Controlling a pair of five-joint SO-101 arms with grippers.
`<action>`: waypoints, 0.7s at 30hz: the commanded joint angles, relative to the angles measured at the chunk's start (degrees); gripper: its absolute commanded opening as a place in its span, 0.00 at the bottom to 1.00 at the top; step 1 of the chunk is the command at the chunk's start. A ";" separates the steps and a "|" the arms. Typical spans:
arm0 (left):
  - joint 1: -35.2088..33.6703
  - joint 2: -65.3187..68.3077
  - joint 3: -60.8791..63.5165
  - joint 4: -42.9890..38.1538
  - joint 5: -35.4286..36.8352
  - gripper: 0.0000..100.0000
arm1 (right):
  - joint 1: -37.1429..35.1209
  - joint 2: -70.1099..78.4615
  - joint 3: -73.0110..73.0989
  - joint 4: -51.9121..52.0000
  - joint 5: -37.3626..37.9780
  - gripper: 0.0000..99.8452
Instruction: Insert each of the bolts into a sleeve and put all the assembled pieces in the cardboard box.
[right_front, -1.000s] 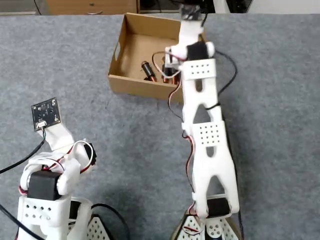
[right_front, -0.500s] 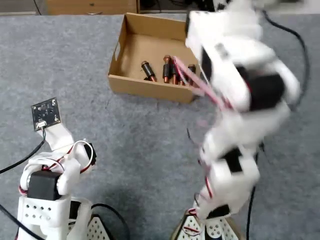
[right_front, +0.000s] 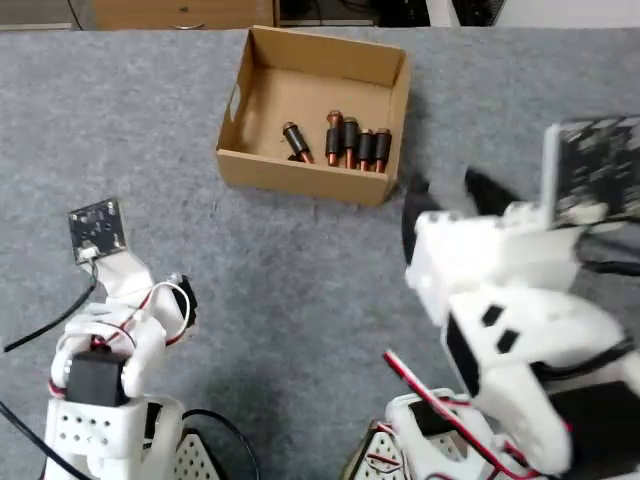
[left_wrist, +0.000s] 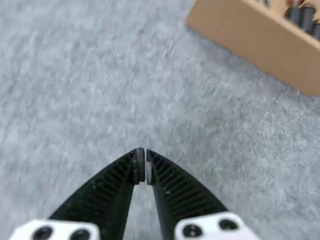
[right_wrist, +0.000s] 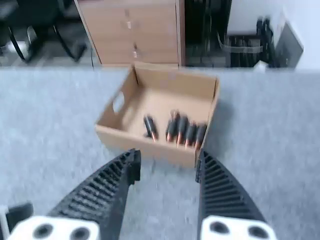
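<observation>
Cardboard box (right_front: 300, 178) stands on the grey carpet (right_front: 250, 280) at 12 o'clock in the high view, with its open side up. Five pieces (right_front: 355, 146) lie inside it. Four are side by side in a row near the 3 o'clock wall, and the fifth lies a little apart, at 9 o'clock from the row. My left arm (right_front: 110, 345) is folded at 7 o'clock, well apart from the box. My right arm (right_front: 510, 320) is at 4 o'clock, and my right gripper (right_front: 450, 200) is above the carpet at 5 o'clock from the box. Its jaws are spread and hold nothing.

From my left wrist, my left gripper (left_wrist: 140, 165) is clenched. The two fingertips (left_wrist: 136, 162) touch each other and there is nothing between them. It hangs over bare carpet. One corner of the box (left_wrist: 260, 42) is farther ahead, with the dark ends of some pieces (left_wrist: 302, 15) just over its wall.

From my right wrist, my right gripper (right_wrist: 167, 160) is released and empty, with a wide gap between the fingers (right_wrist: 125, 170). It points at the box (right_wrist: 145, 137), which stands ahead, not touching it. All five pieces (right_wrist: 185, 132) are lying on the box floor. Behind the box I see a wooden cabinet (right_wrist: 130, 30).
</observation>
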 joint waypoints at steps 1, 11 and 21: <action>0.70 -8.04 8.53 -5.54 -3.96 0.02 | 1.71 -10.95 25.45 -10.64 2.81 0.17; 0.62 -21.14 17.93 -4.31 -4.13 0.02 | 4.88 -33.71 70.11 -34.55 14.51 0.17; 0.70 -22.37 27.25 -5.10 -7.38 0.02 | 4.88 -46.11 98.86 -44.75 20.13 0.17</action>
